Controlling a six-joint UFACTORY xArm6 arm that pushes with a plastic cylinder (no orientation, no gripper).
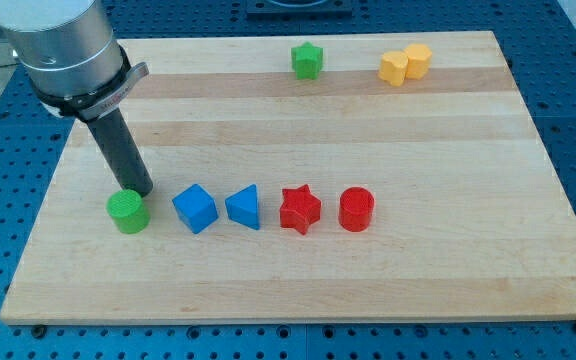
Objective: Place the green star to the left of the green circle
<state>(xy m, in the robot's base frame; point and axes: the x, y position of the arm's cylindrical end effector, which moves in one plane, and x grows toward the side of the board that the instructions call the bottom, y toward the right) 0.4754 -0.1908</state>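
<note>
The green star (308, 60) sits near the view's top, a little right of centre. The green circle (128, 212) stands at the view's lower left. My tip (141, 190) is at the end of the dark rod, touching or almost touching the green circle's upper right edge. The star is far from the circle, up and to the right of it.
A row runs right from the green circle: a blue cube (195, 208), a blue triangle (244, 207), a red star (300, 210) and a red cylinder (356, 210). Two yellow blocks (405, 64) sit together at the top right. The wooden board (448, 270) ends on all sides.
</note>
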